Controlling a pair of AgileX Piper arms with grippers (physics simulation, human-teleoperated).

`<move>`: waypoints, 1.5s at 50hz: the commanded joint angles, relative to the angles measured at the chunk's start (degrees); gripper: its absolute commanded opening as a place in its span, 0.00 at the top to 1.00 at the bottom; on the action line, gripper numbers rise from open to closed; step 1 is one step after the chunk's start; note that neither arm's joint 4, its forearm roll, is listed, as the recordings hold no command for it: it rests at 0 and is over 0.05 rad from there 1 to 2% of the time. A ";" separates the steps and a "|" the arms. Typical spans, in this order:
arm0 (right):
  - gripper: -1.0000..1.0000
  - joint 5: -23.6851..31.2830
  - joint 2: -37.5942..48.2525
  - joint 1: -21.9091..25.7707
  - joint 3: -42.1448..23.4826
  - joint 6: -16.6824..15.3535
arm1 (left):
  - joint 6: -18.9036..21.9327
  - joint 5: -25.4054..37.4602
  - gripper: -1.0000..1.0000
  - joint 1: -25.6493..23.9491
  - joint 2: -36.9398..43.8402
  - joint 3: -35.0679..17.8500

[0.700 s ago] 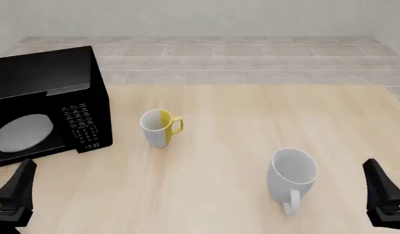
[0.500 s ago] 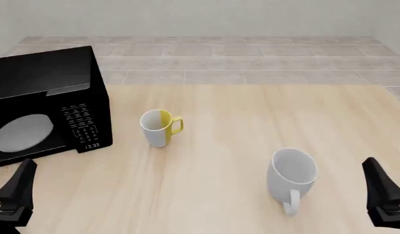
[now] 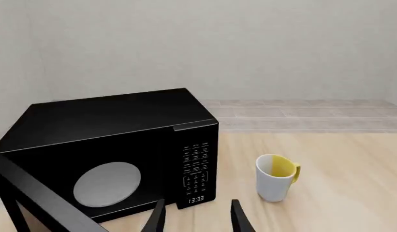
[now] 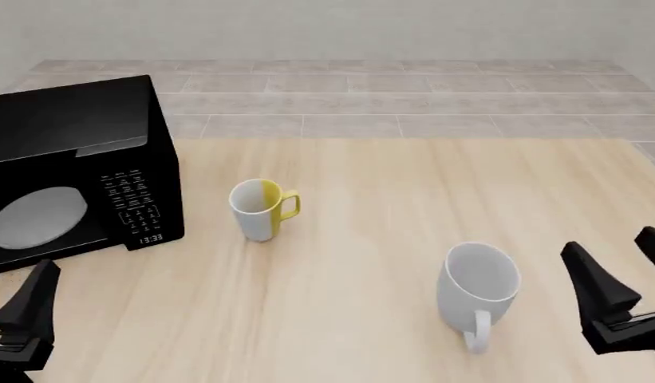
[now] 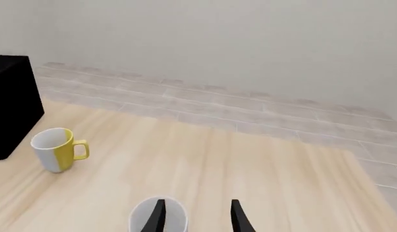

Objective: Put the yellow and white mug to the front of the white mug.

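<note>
The yellow and white mug stands upright mid-table, its yellow handle pointing right; it also shows in the left wrist view and the right wrist view. Nearer and to the right stands the larger white mug, handle toward the front edge. Its rim shows between the right fingers. My right gripper is open, right of the white mug and apart from it; its fingers hold nothing. My left gripper sits at the front left corner, also open and holding nothing.
A black microwave fills the table's left side, just left of the yellow and white mug; its door seems to hang ajar beside my left gripper. The table's far edge meets a tiled floor.
My right gripper has shifted left toward the white mug and turned, so its second finger now shows. Left arm and both mugs have not moved.
</note>
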 commanded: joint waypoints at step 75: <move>0.00 15.78 71.06 24.70 -53.56 -20.86 | -0.01 0.00 0.00 0.00 0.01 0.00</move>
